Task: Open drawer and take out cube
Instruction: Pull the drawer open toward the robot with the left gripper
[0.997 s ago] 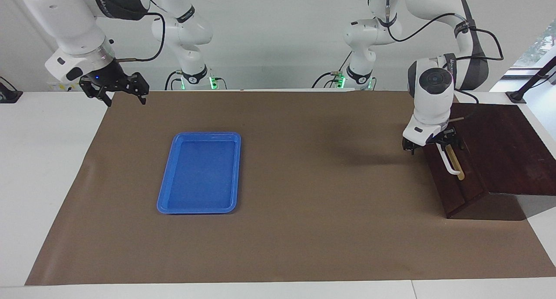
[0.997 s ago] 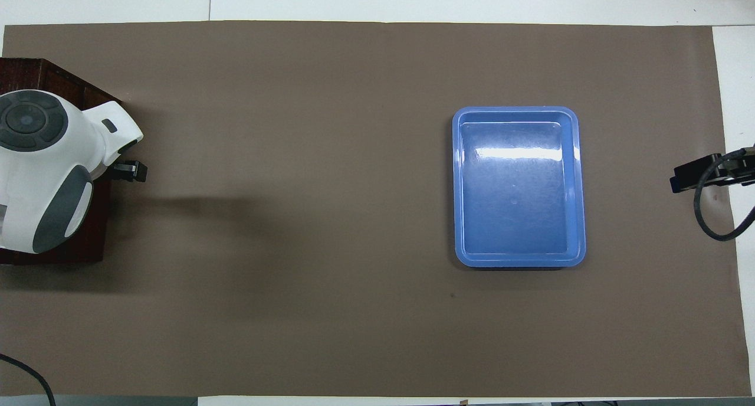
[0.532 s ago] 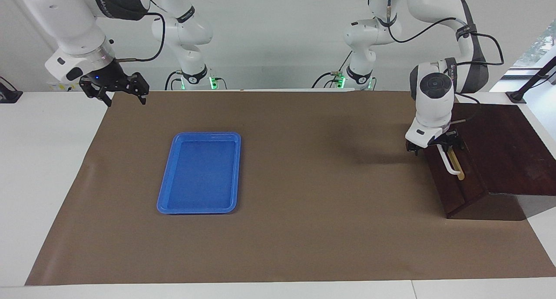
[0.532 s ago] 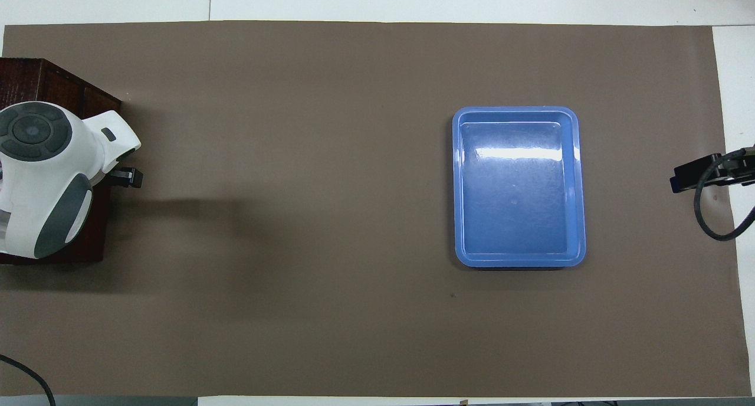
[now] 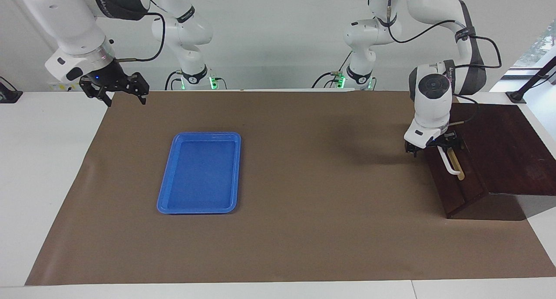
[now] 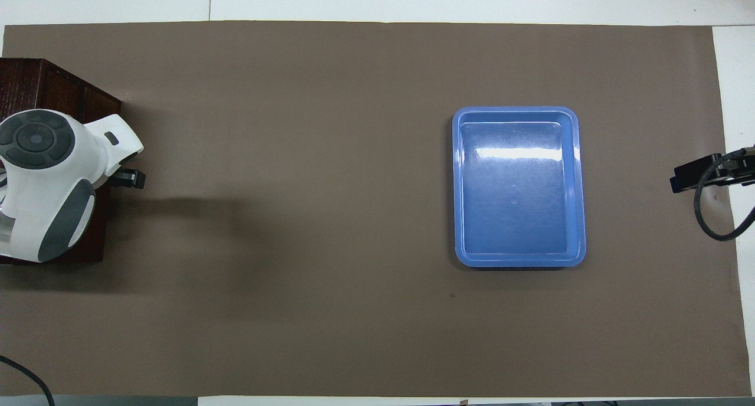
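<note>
The drawer [image 5: 461, 190] is shut in its dark wooden box [image 5: 499, 147] at the left arm's end of the table. Its white bar handle [image 5: 450, 163] lies over a tan strip. My left gripper [image 5: 432, 144] is down at the end of the handle nearer the robots, fingers apart, with one finger [image 5: 410, 148] off the drawer front over the mat. From overhead the left hand covers the box [image 6: 35, 84] and one finger [image 6: 131, 178] sticks out. My right gripper [image 5: 124, 100] hangs open and empty over the mat's corner, waiting. The cube is hidden.
A blue plastic tray [image 5: 200, 173] lies empty on the brown mat [image 5: 312, 203] toward the right arm's end; it also shows in the overhead view [image 6: 519, 187]. The right gripper's tip [image 6: 679, 182] shows at the mat's edge there.
My left hand has shifted a little along the drawer front toward the robots. The drawer stays shut. The right arm has not moved.
</note>
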Action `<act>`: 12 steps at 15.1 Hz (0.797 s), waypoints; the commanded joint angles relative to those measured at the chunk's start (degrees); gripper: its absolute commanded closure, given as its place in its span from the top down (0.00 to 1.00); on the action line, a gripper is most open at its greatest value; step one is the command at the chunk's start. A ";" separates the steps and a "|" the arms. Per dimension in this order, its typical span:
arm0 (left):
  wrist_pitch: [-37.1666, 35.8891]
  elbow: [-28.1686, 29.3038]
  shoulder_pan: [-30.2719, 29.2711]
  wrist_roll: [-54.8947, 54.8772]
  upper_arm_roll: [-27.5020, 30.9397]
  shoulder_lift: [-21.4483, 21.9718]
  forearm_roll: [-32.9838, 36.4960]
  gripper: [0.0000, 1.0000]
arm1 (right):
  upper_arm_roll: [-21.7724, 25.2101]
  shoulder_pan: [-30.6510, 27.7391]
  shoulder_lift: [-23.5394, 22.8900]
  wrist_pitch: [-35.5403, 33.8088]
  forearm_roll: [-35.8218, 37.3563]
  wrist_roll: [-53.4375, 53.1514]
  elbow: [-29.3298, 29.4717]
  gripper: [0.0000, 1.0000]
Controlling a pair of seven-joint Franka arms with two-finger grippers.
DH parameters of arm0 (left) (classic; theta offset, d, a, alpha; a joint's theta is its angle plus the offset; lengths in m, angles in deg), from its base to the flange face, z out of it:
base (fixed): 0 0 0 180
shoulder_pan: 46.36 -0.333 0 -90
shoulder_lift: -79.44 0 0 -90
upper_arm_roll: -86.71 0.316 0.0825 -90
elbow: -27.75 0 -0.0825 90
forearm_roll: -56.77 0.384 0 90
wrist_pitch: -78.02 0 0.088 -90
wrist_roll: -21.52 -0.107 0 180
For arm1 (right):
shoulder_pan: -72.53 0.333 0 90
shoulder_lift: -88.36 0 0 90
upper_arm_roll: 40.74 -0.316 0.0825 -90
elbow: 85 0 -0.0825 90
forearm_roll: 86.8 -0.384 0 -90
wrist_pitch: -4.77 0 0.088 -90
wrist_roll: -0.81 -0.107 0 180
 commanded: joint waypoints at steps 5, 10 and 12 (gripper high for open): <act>3.00 2.29 0.67 -0.13 -0.72 1.01 0.75 1.00 | -0.52 -0.56 0.91 -0.73 0.94 -0.83 -0.65 1.00; 1.95 1.68 6.54 0.66 -0.81 1.01 -0.39 1.00 | -0.52 -0.56 0.91 -0.73 0.94 -0.83 -0.65 1.00; 1.50 1.33 8.83 0.84 -0.72 1.01 -1.97 1.00 | -0.52 -0.56 0.91 -0.73 0.94 -0.83 -0.65 1.00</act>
